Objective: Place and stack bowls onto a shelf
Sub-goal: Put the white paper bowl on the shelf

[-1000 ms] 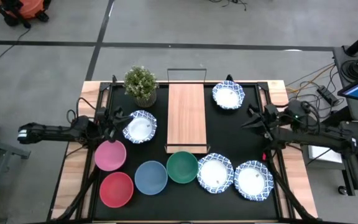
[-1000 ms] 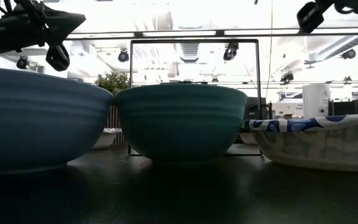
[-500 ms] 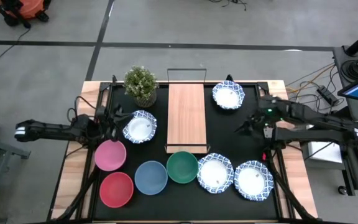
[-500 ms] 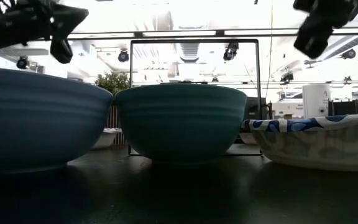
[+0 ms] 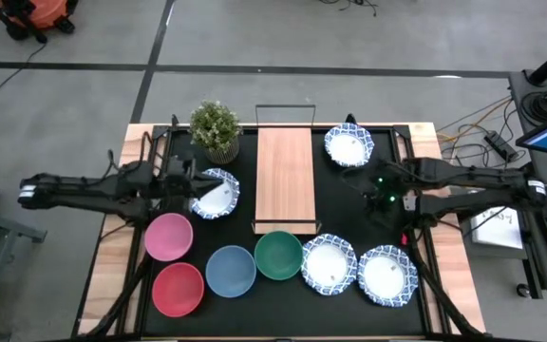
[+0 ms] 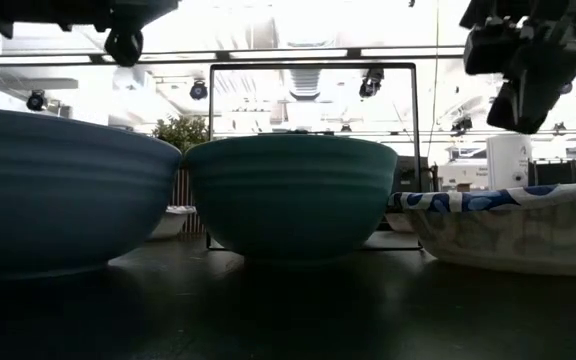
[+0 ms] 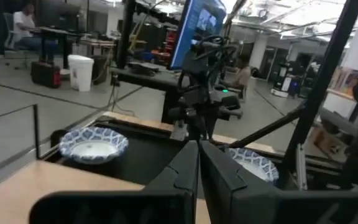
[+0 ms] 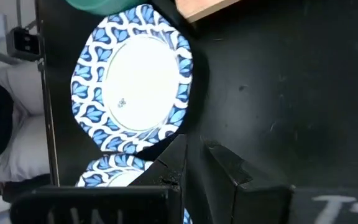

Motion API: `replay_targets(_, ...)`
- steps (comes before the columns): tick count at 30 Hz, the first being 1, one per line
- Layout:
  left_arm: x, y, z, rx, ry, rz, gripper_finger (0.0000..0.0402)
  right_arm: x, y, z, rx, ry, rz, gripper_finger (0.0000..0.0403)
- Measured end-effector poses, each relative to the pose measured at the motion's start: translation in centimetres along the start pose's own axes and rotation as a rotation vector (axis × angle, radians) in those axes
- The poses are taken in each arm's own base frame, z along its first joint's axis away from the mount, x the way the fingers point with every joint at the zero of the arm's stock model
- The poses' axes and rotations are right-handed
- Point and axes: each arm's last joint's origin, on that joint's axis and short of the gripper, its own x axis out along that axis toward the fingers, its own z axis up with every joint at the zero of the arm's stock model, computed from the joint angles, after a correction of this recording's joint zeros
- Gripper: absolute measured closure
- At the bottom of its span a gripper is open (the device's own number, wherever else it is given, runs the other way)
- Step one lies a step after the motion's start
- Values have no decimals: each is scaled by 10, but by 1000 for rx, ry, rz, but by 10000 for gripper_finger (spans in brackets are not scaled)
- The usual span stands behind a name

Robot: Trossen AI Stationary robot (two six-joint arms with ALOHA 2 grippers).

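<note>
The wooden shelf (image 5: 285, 180) lies bare at mid-table. Pink (image 5: 168, 237), red (image 5: 178, 289), blue (image 5: 231, 271) and green (image 5: 278, 255) bowls sit at the front, beside two blue-patterned white bowls (image 5: 328, 263) (image 5: 387, 275). Another patterned bowl (image 5: 349, 145) is at the back right. My left gripper (image 5: 195, 183) hovers shut over the near rim of the patterned bowl (image 5: 218, 193) left of the shelf. My right gripper (image 5: 368, 197) hangs over bare mat right of the shelf, its fingers (image 8: 178, 163) a narrow gap apart and empty. Its wrist view looks down on a front patterned bowl (image 8: 132, 87).
A potted plant (image 5: 216, 128) stands at the back, left of the shelf. The shelf's black wire frame (image 6: 313, 68) rises at its far end. In the low view the blue bowl (image 6: 58, 190) and green bowl (image 6: 290, 195) fill the foreground. People sit in the room beyond.
My right arm has swung in from the table's right edge toward the shelf and dropped lower. My left gripper has shifted right, over the patterned bowl's rim.
</note>
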Motion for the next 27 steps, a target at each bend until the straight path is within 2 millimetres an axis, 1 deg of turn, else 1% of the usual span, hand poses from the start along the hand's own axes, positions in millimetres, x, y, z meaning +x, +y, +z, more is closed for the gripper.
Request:
replay_targets(3, 6, -6, 5, -10, 8, -29, 402, 4, 9, -3, -25, 15, -26, 369)
replay_targets(6, 13, -14, 5, -12, 32, -67, 402, 9, 19, -6, -45, 19, -68, 369)
replay_targets(13, 23, -34, 7, -18, 46, -159, 402, 19, 42, -9, -166, -64, -141, 369)
replay_targets(17, 27, -37, 10, -5, 53, -166, 402, 21, 47, -6, -180, -95, -122, 369)
replay_targets(20, 29, -38, 12, 34, 71, -162, 402, 23, 46, -6, -171, -88, -125, 369)
replay_targets(25, 30, -40, 23, 125, 72, -161, 402, 23, 48, -4, -72, -106, -95, 369)
replay_targets(27, 30, -41, 28, 155, 68, -162, 402, 23, 48, -4, -62, -113, -91, 369)
